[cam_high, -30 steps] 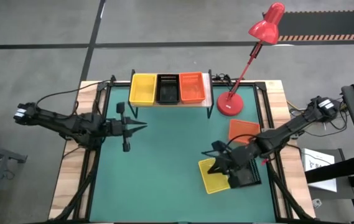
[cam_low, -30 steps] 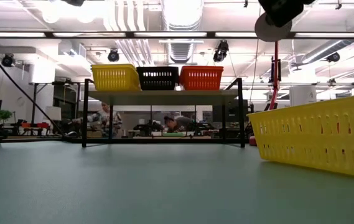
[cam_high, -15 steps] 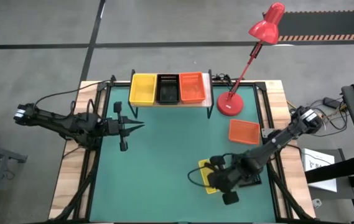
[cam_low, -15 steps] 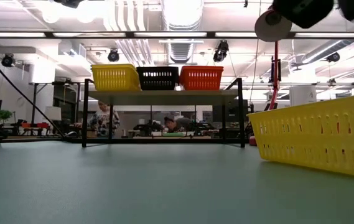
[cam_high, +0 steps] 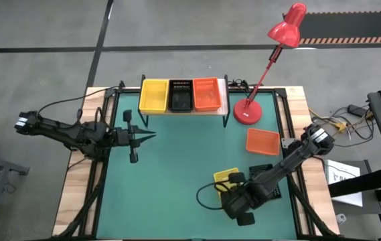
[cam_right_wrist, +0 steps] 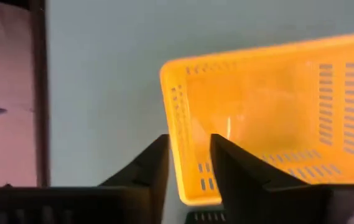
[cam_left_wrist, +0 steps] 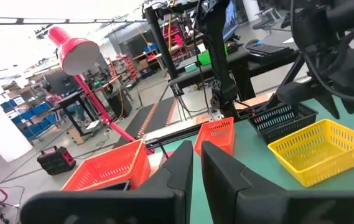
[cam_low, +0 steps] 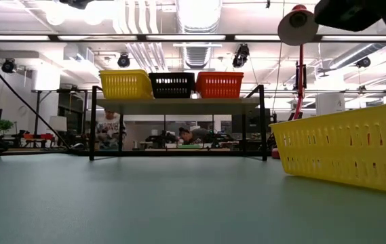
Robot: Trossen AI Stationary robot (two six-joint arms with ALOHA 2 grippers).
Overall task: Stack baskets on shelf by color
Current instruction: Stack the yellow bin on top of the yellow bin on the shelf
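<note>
On the shelf (cam_high: 183,107) at the table's far edge stand a yellow basket (cam_high: 153,95), a black one (cam_high: 181,94) and an orange one (cam_high: 205,94). A loose yellow basket (cam_high: 226,178) rests flat on the mat near the front right, with a black basket (cam_high: 265,188) beside it and an orange basket (cam_high: 262,142) farther back. My right gripper (cam_right_wrist: 189,149) hovers open over the loose yellow basket (cam_right_wrist: 270,112), one finger on either side of its short end wall. My left gripper (cam_high: 151,136) waits shut at mid-left, holding nothing.
A red desk lamp (cam_high: 247,112) stands on the table right of the shelf, its head (cam_high: 289,25) reaching beyond the far edge. My right arm (cam_high: 290,157) lies across the black basket. Bare green mat (cam_high: 177,174) spreads between the shelf and the near edge.
My right gripper has swung toward the table's near edge and down over the loose yellow basket, covering more of it in the high view. The basket has stayed where it was.
</note>
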